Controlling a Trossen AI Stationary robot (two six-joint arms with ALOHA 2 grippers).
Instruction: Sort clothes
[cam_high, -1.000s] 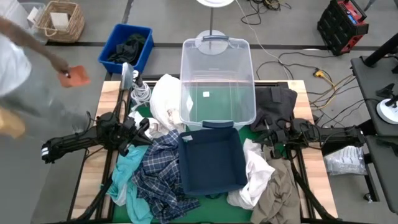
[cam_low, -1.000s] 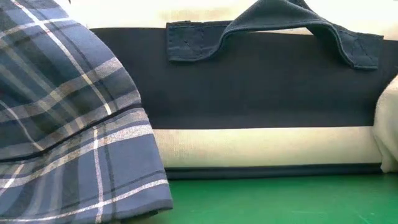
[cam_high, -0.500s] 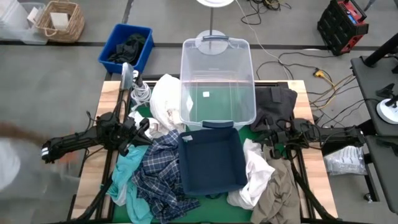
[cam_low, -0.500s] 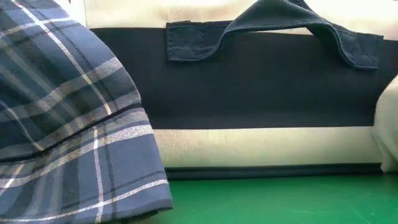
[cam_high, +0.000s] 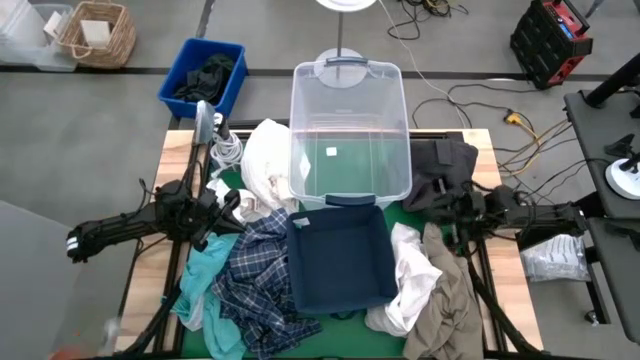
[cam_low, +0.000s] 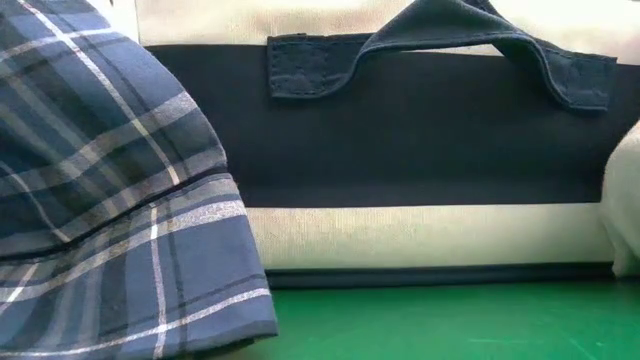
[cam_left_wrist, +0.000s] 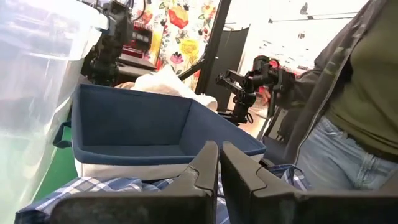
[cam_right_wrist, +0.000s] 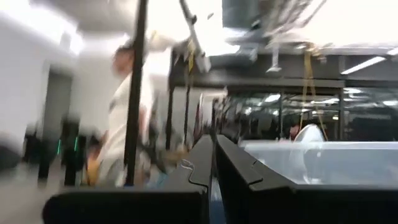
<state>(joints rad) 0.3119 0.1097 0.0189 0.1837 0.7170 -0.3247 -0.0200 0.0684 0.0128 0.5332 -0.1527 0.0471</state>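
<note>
Table with green mat; clear plastic bin at the far centre, square navy fabric box just in front of it, nearly touching — in the low view the box's striped wall and handle fill the frame. Clothes lie on both sides of the box. On my left side: navy-and-white plaid garment against the box wall, teal garment beside it at the outer edge, white garment heaped against the clear bin. On my right side: khaki beige garment near the front corner, white garment between it and the box, black garment at the far right next to the bin. Blue crate and wicker basket stand on the floor beyond the table. My left gripper rests low over the plaid cloth, facing the navy box, fingers closed together on nothing. My right gripper sits at the top of the khaki garment below the black one, raised, fingers pressed together, empty — a person stands in the room beyond.
</note>
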